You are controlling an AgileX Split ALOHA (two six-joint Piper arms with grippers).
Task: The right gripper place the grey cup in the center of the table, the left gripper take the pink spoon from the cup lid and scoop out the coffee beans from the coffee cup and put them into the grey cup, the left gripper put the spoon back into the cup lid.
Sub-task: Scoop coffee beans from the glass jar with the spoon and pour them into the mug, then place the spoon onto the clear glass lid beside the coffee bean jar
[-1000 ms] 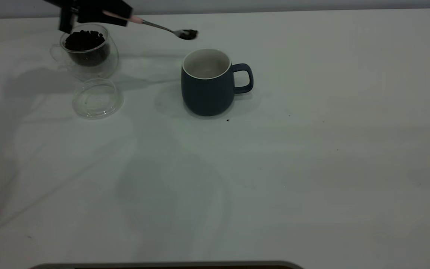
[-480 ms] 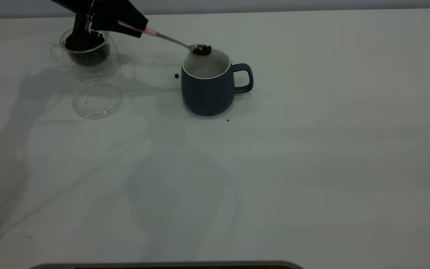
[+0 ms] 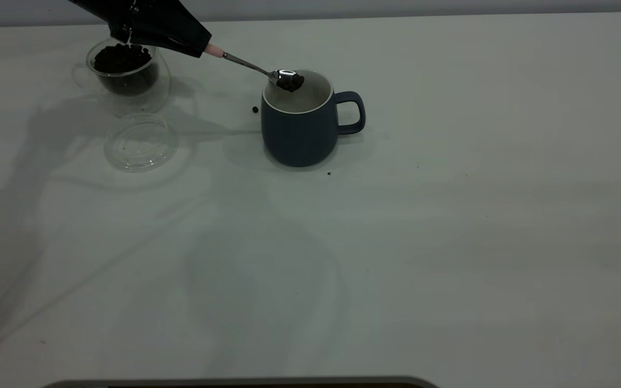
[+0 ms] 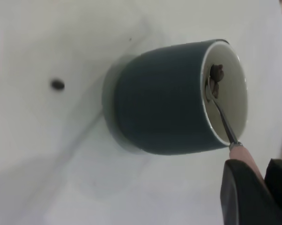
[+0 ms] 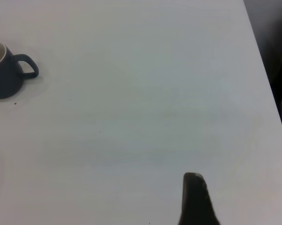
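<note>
- Over the grey cup [image 3: 299,121] is where the action is: the pink spoon's [image 3: 246,63] bowl sits just inside the cup's mouth, at the rim on the side away from the cup's handle, with a small clump of coffee beans [image 3: 290,82] on it.
- Spoon's long axis slopes down from the left gripper [image 3: 167,33] to the cup, bowl end lowest and pointing at the cup. Only a stub of pale pink handle shows past the gripper, then the shiny silver neck.
- Left gripper is clenched on the spoon's handle, up above the bench [image 3: 450,226] between the grey cup and the coffee cup [image 3: 124,75].
- Grey cup stands upright, matte blue-grey, white inside, loop handle pointing away from the coffee cup.
- One stray bean [image 3: 255,110] lies on the bench just beside the grey cup, on the spoon side.
- Coffee cup is clear glass, dark with beans; the clear cup lid [image 3: 140,141] lies flat near it.
- Right gripper [image 5: 196,199] is well apart from the grey cup; its jaws stand mostly open.
</note>
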